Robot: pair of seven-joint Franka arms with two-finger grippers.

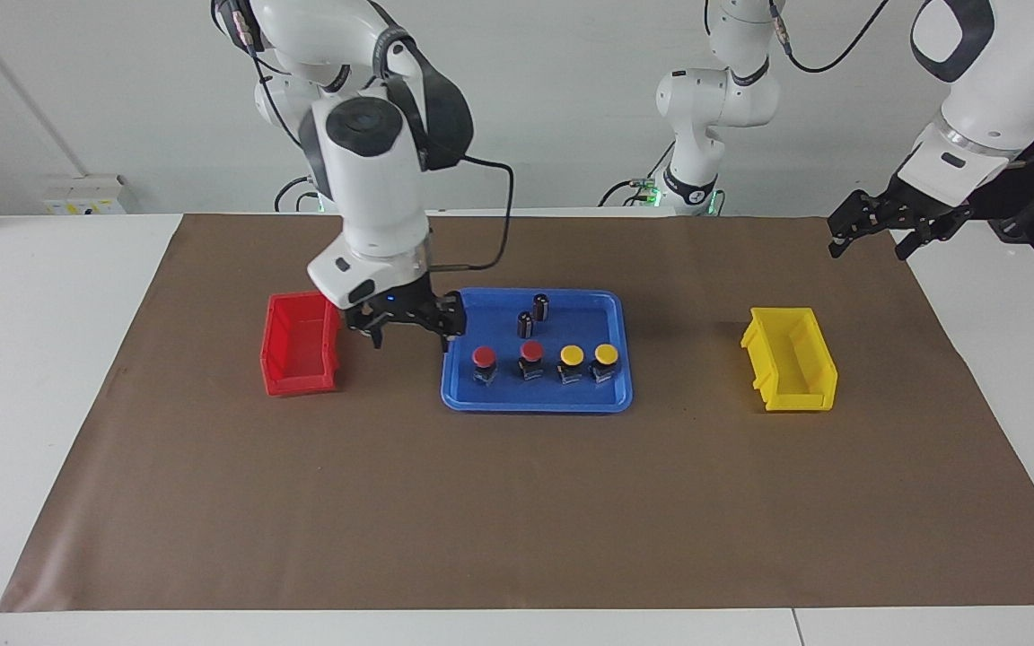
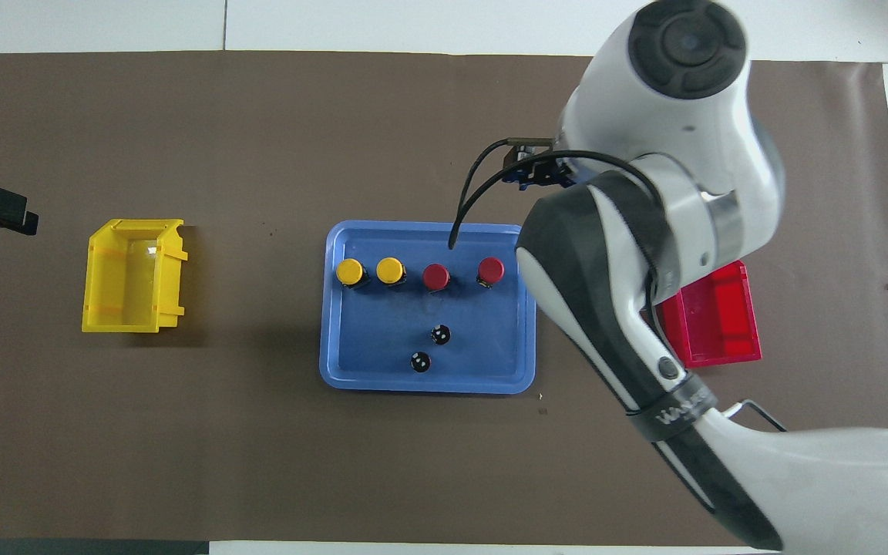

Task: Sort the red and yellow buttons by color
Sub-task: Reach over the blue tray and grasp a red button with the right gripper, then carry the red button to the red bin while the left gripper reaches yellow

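Two red-capped push buttons (image 1: 484, 357) (image 1: 531, 352) and two yellow-capped push buttons (image 1: 571, 355) (image 1: 606, 354) stand in a row in the blue plastic tray (image 1: 537, 400), with two dark cylinders (image 1: 525, 324) nearer the robots; right gripper (image 1: 408, 336), fingers spread and empty, hangs between the red plastic bin (image 1: 300, 356) and the tray; left gripper (image 1: 871, 239), open and empty, waits near the yellow plastic bin (image 1: 791, 370).

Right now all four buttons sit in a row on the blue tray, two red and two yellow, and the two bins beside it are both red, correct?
Not quite. The four buttons do stand in a row on the blue tray, two red and two yellow, but only one bin is red; the other is yellow. The facing view shows both.
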